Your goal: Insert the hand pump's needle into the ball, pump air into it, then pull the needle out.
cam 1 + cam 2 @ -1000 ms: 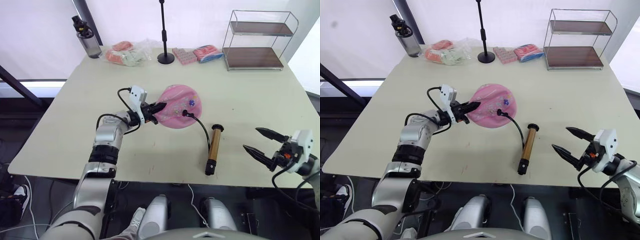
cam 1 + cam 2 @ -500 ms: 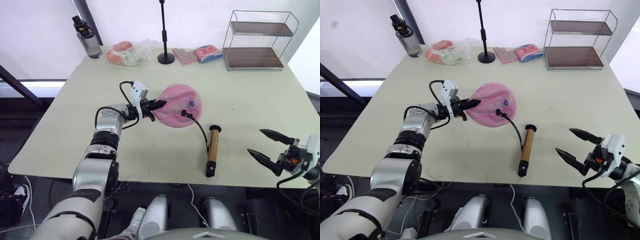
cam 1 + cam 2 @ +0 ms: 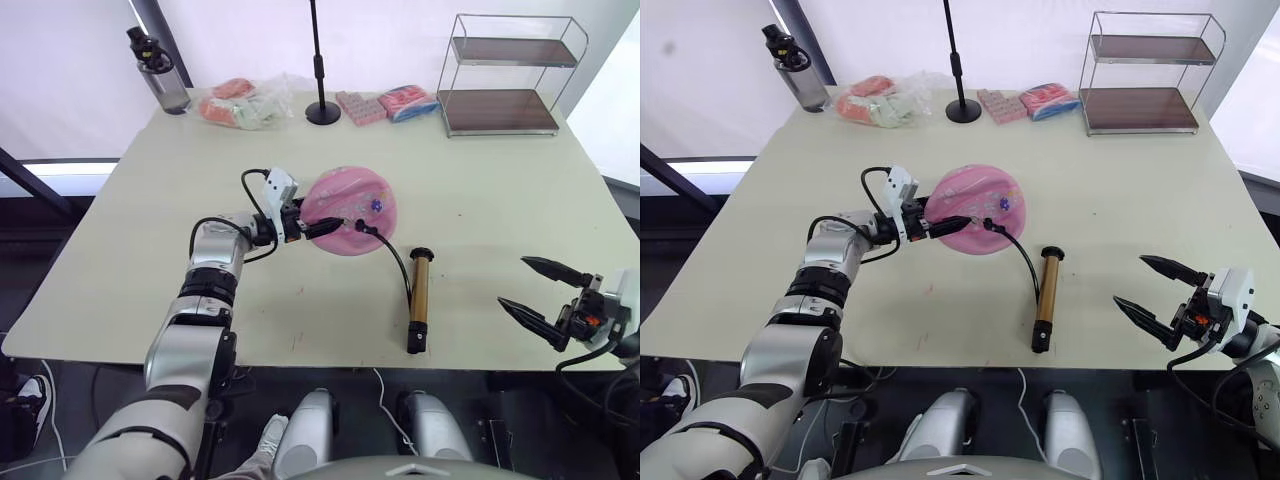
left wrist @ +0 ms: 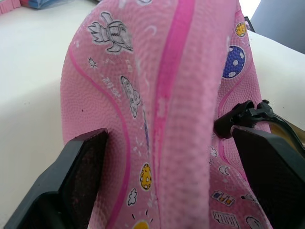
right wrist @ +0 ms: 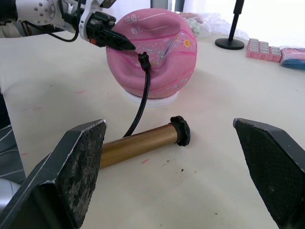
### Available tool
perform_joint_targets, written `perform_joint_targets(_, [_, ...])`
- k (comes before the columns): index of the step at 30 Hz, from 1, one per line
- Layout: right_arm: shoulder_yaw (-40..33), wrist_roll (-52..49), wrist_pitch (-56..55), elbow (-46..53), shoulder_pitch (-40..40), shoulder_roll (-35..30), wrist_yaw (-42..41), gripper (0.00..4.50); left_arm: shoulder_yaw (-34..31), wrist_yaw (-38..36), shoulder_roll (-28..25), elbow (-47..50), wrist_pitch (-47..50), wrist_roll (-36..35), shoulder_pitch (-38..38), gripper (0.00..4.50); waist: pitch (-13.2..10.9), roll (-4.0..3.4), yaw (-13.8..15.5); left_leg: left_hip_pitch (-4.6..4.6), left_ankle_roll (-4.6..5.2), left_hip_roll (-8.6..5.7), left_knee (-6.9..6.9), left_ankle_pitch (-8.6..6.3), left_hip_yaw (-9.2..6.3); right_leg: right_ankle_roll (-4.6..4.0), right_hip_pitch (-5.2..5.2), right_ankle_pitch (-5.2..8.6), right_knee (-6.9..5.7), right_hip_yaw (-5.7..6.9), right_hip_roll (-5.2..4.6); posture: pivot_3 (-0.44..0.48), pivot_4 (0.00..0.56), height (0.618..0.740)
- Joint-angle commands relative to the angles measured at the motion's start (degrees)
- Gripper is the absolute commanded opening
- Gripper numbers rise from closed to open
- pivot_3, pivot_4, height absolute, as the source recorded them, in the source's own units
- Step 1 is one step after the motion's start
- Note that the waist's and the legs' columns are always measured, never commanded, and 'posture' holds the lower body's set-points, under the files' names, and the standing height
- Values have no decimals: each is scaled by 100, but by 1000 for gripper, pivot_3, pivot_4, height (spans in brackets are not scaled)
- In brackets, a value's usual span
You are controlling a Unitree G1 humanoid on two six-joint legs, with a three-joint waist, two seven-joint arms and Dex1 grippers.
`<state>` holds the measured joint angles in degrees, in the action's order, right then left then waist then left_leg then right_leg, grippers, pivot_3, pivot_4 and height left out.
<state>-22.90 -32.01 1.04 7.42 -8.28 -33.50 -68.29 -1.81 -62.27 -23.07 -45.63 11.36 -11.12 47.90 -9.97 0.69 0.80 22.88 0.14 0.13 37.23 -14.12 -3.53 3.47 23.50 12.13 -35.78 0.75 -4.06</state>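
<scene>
A beige tabletop [image 3: 480,200] is carrying the whole scene, with the pink ball [image 3: 352,205], dented and soft, sitting near its middle on a pale ring. The left gripper [image 3: 322,226] is reaching across the ball's near side, its fingers spread around a raised fold of the skin, as the left wrist view is showing; whether they are pressing it cannot be told. The pump [image 3: 419,299] is lying flat on the tabletop just beside the ball, toward the front edge, its hose [image 3: 396,262] curving up to the black fitting [image 5: 142,59] seated on the ball's face, so the needle is apparently already in. The right gripper [image 3: 549,298] is hovering released and empty off the front right corner, well apart from the pump. Pumping is looking like the step in hand: the left gripper should be steadying the ball without kinking the hose while the right is coming in squarely over the barrel.
</scene>
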Motion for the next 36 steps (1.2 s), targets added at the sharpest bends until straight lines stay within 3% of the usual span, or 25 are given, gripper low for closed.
perform_joint_targets(1, [-90, -203, -90, 50, 35, -111, -76, 4500, -117, -52, -121, 1013, 439, -315, -28, 4492, -30, 11, -4, 0, 0, 0, 0, 0, 0, 0, 2, 0, -3, -1, 0, 0, 150, 731])
perform_joint_targets(12, [-172, -417, -97, 47, -100, -199, -231, 4500, -328, 136, -845, 3939, 2278, -1210, -911, 4492, -48, 10, -18, 4, -1, 1, -2, 0, 8, -3, 11, -1, -6, -13, 1, 0, 150, 731])
perform_joint_targets(19, [-113, -394, -240, -336, 103, -239, -414, 4500, -735, 501, -1147, 4500, 2304, -1410, -1523, 4492, -47, 9, -21, -8, -1, 5, 4, 0, 16, -1, 9, -1, -13, -20, 3, 0, 150, 731])
perform_joint_targets(23, [24, -377, -286, -225, 104, -119, -324, 4500, -768, 723, -1177, 4215, 1929, -1230, -1641, 4492, -47, 9, -7, -9, -1, 7, 5, 1, 16, -2, 9, -1, -17, -19, 5, 0, 150, 731])
perform_joint_targets(28, [-8, -438, -290, -75, -23, -73, -292, 4500, -818, 531, -1322, 4415, 2018, -1493, -1876, 4492, -47, 9, -14, -7, -2, 4, 5, 1, 21, -12, 9, -8, -16, -24, 4, 0, 150, 731])
perform_joint_targets(36, [-109, -508, -472, 180, -395, 76, -213, 4500, -1136, 220, -1644, 5441, 2206, -2137, -3012, 4492, -47, 8, -30, -11, -1, 9, 4, 0, 28, -24, 10, -14, -17, -30, 4, 0, 150, 731])
